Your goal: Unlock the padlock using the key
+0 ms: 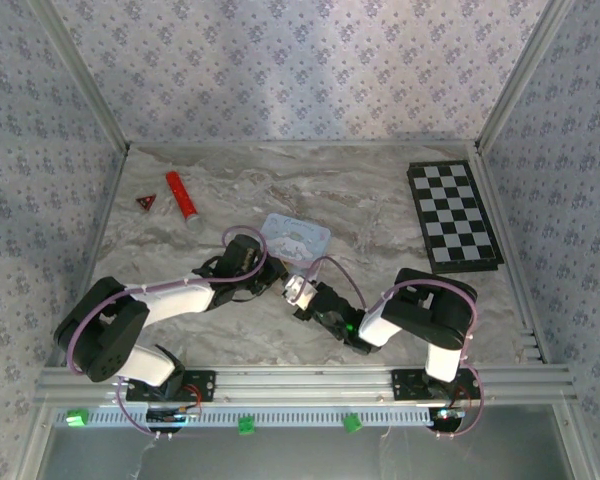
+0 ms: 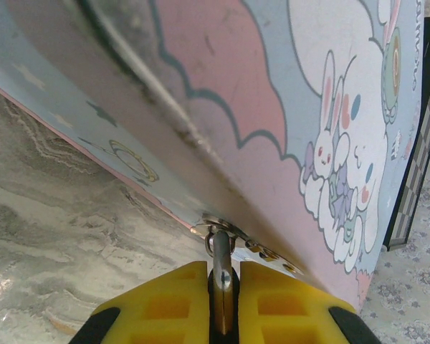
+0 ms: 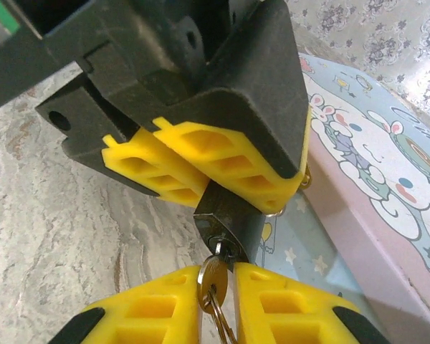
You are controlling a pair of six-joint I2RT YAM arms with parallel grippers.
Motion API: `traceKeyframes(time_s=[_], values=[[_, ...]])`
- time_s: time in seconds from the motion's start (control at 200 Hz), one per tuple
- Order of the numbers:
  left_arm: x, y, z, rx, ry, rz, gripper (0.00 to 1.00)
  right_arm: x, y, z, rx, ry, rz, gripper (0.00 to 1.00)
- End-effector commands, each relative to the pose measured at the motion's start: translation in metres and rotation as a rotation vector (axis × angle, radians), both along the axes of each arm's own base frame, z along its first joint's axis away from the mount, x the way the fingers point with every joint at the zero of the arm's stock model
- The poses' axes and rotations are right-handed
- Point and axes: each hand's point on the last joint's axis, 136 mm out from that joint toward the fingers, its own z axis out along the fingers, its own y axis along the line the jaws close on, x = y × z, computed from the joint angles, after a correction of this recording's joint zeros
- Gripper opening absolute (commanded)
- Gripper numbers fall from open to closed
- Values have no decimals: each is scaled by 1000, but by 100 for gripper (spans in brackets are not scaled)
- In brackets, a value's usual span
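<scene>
Right tool (image 3: 216, 281) is part open around the key (image 3: 211, 276): small flat metal head between the yellow pads, with a thin wire ring (image 3: 221, 319) hanging off it. The blade points straight into the keyway end of the padlock (image 3: 221, 215), just beyond the fingertips. The padlock is a small dark squarish block with a shiny rim round the keyway.

Left tool (image 2: 222, 281) is clamped on the padlock body from the opposite side, pads pressed onto both flat faces. Left wrist view: silver shackle loops through a metal hasp (image 2: 216, 231) on the edge of the pastel cartoon tin (image 2: 287, 107), which is tipped up off the marble table (image 3: 64, 236).

Hard to tell:
- The blade is buried, so I can't tell how deep it sits.
- Right wrist view: the left pads cover the shackle.
- Left wrist view: only a thin edge of the body shows.
- Top view: both tools meet just in front of the tin. Lock and key are too small to make out there.
</scene>
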Motion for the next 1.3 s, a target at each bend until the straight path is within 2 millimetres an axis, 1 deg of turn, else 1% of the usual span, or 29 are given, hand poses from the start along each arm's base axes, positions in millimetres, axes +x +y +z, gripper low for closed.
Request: traceKeyframes(time_s=[0.0,0.09,0.285,0.53,0.74,0.94,1.034,1.174,1.294], values=[[5,-12,26,-60,-71,-26,0,7,-1,14,85,16,-36,18],[5,-12,25,-59,-68,-23,0,10,-1,14,105,31,-50,16],[4,-14,23,-57,-63,-24,0,19,-9,14,176,92,-103,15],[4,-19,20,-58,-54,-31,0,21,-6,22,241,157,-116,14],[4,-21,17,-53,-47,-35,0,23,-6,17,287,233,-134,14],[7,-22,14,-41,-43,-33,0,23,-7,15,348,330,-126,12],[9,-25,13,-40,-49,-39,0,25,-14,9,382,382,-128,10],[14,-36,13,-36,-52,-66,0,33,-25,-2,467,518,-136,7],[19,-43,9,-34,-50,-75,0,36,-35,-6,511,569,-168,7]])
